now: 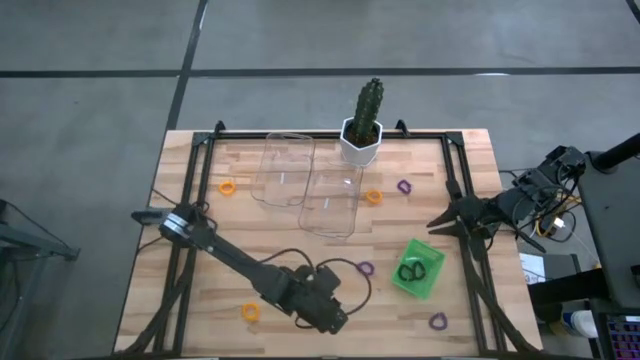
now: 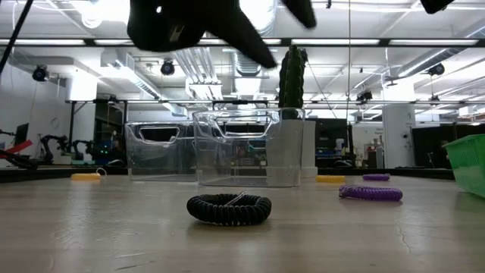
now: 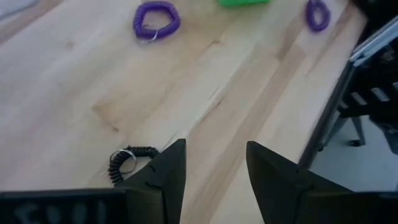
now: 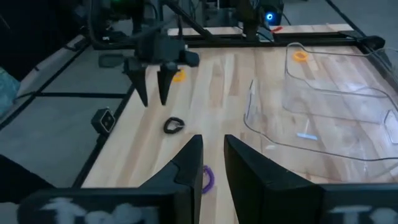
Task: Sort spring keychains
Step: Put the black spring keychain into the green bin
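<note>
The left gripper (image 1: pixel 335 318) hangs above the near side of the table (image 1: pixel 290 245). Its fingers (image 3: pixel 168 171) are apart and hold nothing. A black ring (image 3: pixel 127 163) lies on the wood just beside them. The right gripper (image 1: pixel 437 222) waits at the right edge of the table, and its fingers (image 4: pixel 189 165) are a little apart and hold nothing. Two black rings (image 1: pixel 411 270) sit in the green tray (image 1: pixel 430 283). Orange rings (image 1: pixel 227 186) and purple rings (image 1: pixel 366 268) lie spread out on the table. Two clear bins (image 1: pixel 330 195) stand near the cactus (image 1: pixel 368 105).
</note>
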